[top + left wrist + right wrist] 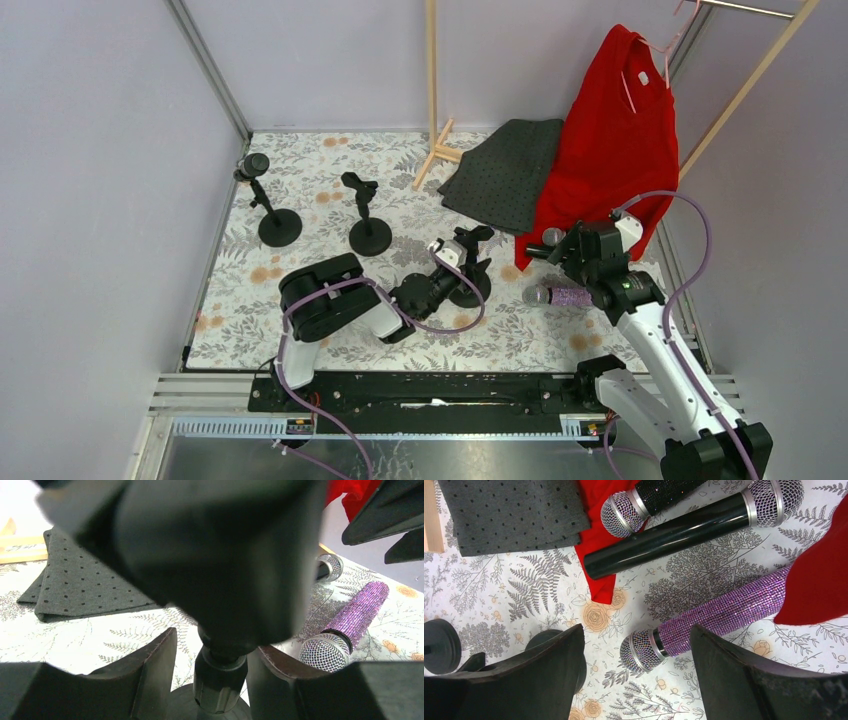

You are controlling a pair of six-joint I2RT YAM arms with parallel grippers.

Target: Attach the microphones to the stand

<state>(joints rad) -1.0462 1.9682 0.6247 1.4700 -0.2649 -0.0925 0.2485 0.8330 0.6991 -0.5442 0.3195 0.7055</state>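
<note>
Three microphones lie on the floral mat at the right: a glittery purple one [719,612] [562,296], a smooth black one [674,530] and a glittery black one [651,495] whose head rests on red cloth. My right gripper [636,630] [562,268] is open and empty, hovering over the purple microphone's mesh head [641,651]. My left gripper [217,672] [460,272] is open, its fingers either side of the post [218,680] of the nearest black stand [470,275], with a gap on the left side. The purple microphone also shows in the left wrist view [357,610].
Two more round-based stands stand at the back left: one [368,215] with an empty clip, one [272,215] with a dark object in its clip. A grey dotted cloth [505,170] and a red shirt [610,130] on a hanger rack lie behind the microphones. A wooden post [433,80] rises at the back.
</note>
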